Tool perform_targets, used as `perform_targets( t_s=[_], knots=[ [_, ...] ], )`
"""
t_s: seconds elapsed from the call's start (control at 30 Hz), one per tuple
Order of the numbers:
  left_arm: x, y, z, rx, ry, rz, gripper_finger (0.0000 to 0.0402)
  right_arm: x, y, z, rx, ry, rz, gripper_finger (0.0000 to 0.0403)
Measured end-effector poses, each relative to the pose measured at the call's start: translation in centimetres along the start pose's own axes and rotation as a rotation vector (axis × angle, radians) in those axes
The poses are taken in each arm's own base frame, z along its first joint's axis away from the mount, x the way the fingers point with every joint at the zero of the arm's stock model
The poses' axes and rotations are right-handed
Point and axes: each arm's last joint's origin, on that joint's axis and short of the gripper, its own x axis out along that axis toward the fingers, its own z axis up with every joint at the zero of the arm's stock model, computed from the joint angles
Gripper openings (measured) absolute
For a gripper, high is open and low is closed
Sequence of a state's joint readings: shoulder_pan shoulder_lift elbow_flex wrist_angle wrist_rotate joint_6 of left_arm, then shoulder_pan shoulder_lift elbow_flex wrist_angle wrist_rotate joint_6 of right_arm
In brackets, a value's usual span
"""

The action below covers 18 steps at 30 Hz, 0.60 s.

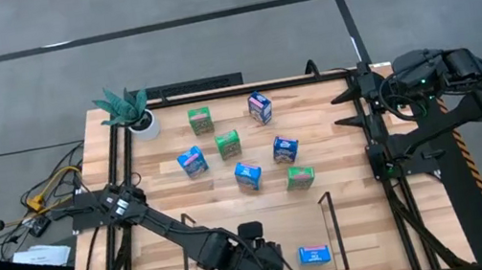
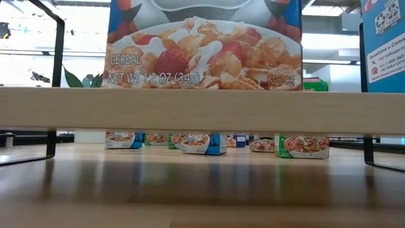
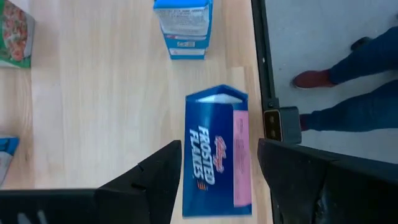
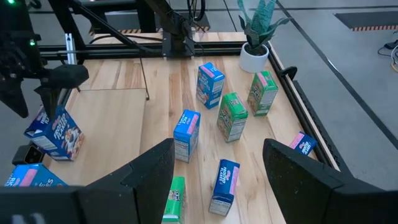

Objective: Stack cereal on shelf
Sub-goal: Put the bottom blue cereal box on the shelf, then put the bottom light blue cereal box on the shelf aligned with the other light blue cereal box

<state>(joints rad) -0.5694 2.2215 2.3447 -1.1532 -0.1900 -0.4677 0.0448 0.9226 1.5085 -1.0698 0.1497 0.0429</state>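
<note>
Wood table (image 1: 340, 148) w/ cereal (image 1: 248, 174), grey floor (image 1: 204, 24).

- Box (image 3: 216, 155) between the left tool's fingers: dark blue, pink side, white lettering.
- Boxes near the plant (image 1: 127, 107): green (image 1: 201, 120) and blue (image 1: 260, 107).
- Plant: teal leaves, white pot.
- Surface (image 1: 341, 153): light wood.

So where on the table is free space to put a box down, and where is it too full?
Free: the strip of bare wood between the loose boxes and the shelf, and the plank along the right rail. Inside the shelf, its left part looks bare beside the left gripper and a blue box. Crowded: the cluster around the green box.
</note>
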Motion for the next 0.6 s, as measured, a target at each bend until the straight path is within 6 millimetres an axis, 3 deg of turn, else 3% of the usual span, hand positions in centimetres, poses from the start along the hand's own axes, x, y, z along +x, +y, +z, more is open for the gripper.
perform_targets(
  t_s=[0.23,0.37,0.6],
  knots=[
    [-2.5,0.5,0.4,-0.052,-0.021,-0.041,0.0201,0.0,0.0,0.0,0.000,0.000,0.000,0.0270],
    [-6.4,1.9,0.7,-0.111,-0.077,-0.040,0.0201,0.0,0.0,0.0,0.001,-0.001,0.000,0.0270],
    [-11.9,6.3,1.3,-0.192,-0.236,0.158,0.0201,0.0,0.0,0.0,0.001,-0.001,0.000,0.0270]
  ],
)
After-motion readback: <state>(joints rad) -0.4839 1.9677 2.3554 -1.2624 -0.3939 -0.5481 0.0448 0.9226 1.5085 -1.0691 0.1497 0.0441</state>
